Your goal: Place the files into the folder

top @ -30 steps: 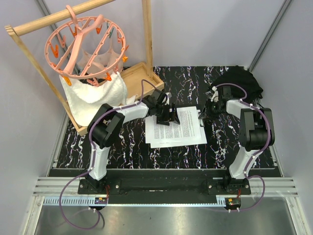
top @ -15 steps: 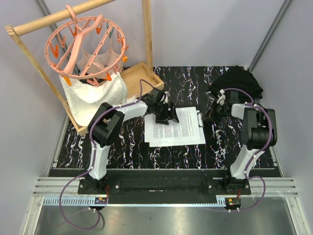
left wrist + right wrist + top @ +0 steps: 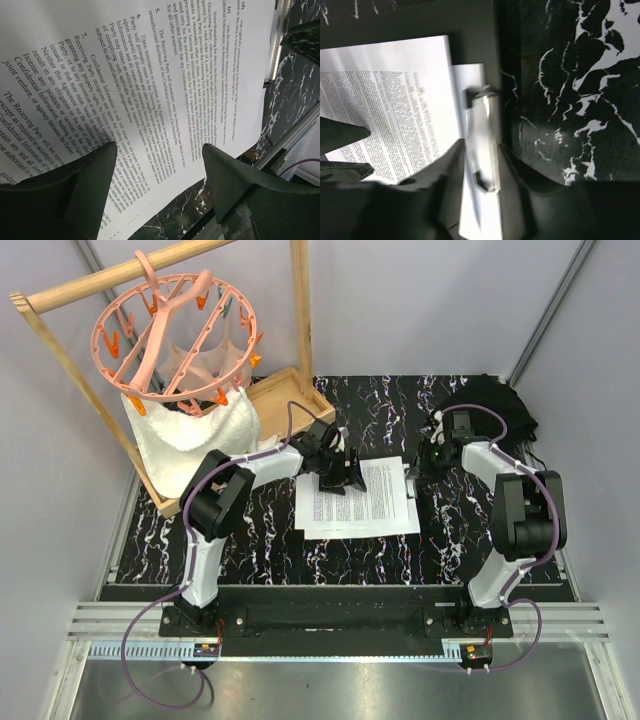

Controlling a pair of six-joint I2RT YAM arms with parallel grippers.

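The files are found stacked at the middle of the table, lying on the folder, with their right edge at the silver clip. The left gripper is held over the printed sheets with its fingers spread wide and nothing between them. The right gripper is set astride the clip; whether it is gripped cannot be told. The table is black with white marbling and enclosed by pale walls. At far left a wooden tray is occupied by a white towel, under a pink peg hanger. A black fabric bundle is noted at far right.
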